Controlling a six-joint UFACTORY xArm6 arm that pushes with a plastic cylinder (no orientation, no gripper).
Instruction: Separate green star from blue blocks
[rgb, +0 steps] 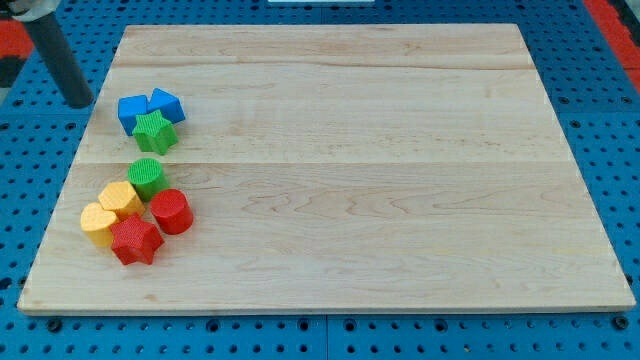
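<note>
- At the view's far left, my tip (79, 103) sits off the worktop (360, 170), near the blue blocks; this tool is a plain rod, nothing to open.
- The green star (154, 130) touches two blue blocks (133, 110). Best to push it toward the view's right, I think.
- Below: one green round block (146, 176), two yellow, two red.

No readable text, labels or numbers anywhere.

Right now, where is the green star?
The green star block sits near the wooden board's upper left, touching two blue blocks just above it.
</note>
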